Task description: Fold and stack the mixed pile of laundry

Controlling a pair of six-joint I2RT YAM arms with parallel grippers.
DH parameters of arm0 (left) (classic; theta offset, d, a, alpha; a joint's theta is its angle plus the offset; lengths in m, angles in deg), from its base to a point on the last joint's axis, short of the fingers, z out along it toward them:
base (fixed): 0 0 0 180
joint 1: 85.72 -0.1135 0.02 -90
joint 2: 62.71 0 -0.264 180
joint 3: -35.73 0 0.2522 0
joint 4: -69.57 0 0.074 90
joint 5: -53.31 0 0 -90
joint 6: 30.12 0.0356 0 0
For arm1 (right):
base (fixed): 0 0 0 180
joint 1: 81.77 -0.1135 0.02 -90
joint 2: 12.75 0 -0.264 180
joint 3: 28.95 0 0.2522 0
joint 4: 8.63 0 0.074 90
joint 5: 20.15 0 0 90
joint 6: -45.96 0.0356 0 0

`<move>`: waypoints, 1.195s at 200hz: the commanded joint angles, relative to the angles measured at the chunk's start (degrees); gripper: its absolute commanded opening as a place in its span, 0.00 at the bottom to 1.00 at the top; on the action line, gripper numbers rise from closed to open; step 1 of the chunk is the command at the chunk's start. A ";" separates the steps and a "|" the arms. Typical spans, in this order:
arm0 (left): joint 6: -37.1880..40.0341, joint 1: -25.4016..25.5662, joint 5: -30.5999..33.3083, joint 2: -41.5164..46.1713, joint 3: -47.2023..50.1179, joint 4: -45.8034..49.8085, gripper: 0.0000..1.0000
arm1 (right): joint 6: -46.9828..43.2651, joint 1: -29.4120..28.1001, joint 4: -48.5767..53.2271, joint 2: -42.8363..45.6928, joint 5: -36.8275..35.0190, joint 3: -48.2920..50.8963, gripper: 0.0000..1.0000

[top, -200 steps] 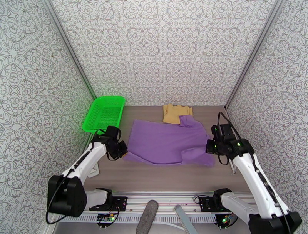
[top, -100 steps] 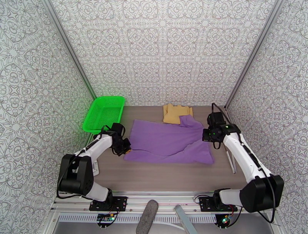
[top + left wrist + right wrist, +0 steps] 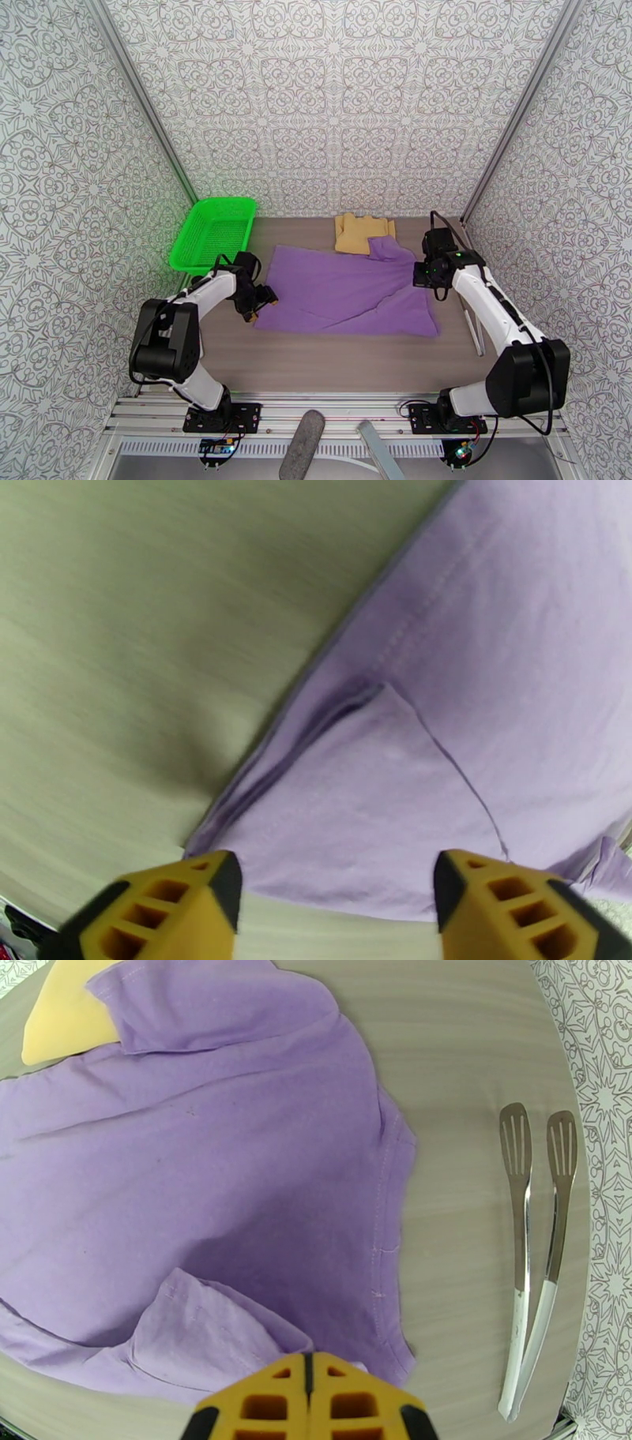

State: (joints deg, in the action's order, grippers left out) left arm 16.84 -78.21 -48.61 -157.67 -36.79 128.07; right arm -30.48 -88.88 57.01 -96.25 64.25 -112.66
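Fingers of the left arm [image 3: 189, 898] stand wide apart, empty, over the near-left corner of a purple cotton T-shirt [image 3: 340, 288] spread on the wooden tabletop [image 3: 332, 359]. Right fingers [image 3: 268, 1406] pinch a raised fold at its right edge. A plain mustard-tan cloth garment [image 3: 355, 231] lies partly hidden under its far sleeve; bare tabletop runs along the near edge

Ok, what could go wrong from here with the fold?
The left hand stands open over a doubled-over corner of the purple T-shirt; it may pinch one layer only. The shirt's sleeve overlaps the tan garment, so dragging could pull that along. The tongs lie beside the shirt's right edge; the right hand, shut, could knock them.
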 commanded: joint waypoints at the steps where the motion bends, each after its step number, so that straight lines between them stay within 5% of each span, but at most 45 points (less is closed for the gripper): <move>1: 0.68 1.22 2.04 -0.06 -2.35 0.42 0.76 | 0.96 0.35 -0.08 -3.86 -2.88 2.39 0.00; 54: 1.21 2.81 5.18 2.87 -4.74 4.62 0.81 | 2.41 0.35 2.36 -11.20 -6.39 4.21 0.00; 79: 1.54 3.61 6.37 4.69 -6.39 6.87 0.82 | 1.67 0.35 4.34 -13.30 -7.11 2.49 0.28; 119: 2.26 5.05 7.86 6.82 -8.93 10.34 0.82 | -3.75 -1.06 4.28 -9.49 -0.93 -1.54 0.52; 186: 2.00 6.14 8.84 9.52 -9.16 11.76 0.81 | -4.07 -8.91 1.26 -16.23 8.74 -5.20 0.51; 239: 2.11 6.12 8.84 10.23 -7.99 11.34 0.79 | 2.11 -13.23 -2.06 -24.60 8.67 -6.90 0.48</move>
State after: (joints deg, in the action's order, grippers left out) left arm 18.13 -72.37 -40.83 -148.84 -44.99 138.47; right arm -32.22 -101.08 56.66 -118.96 72.33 -117.49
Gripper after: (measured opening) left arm 0.793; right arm 0.483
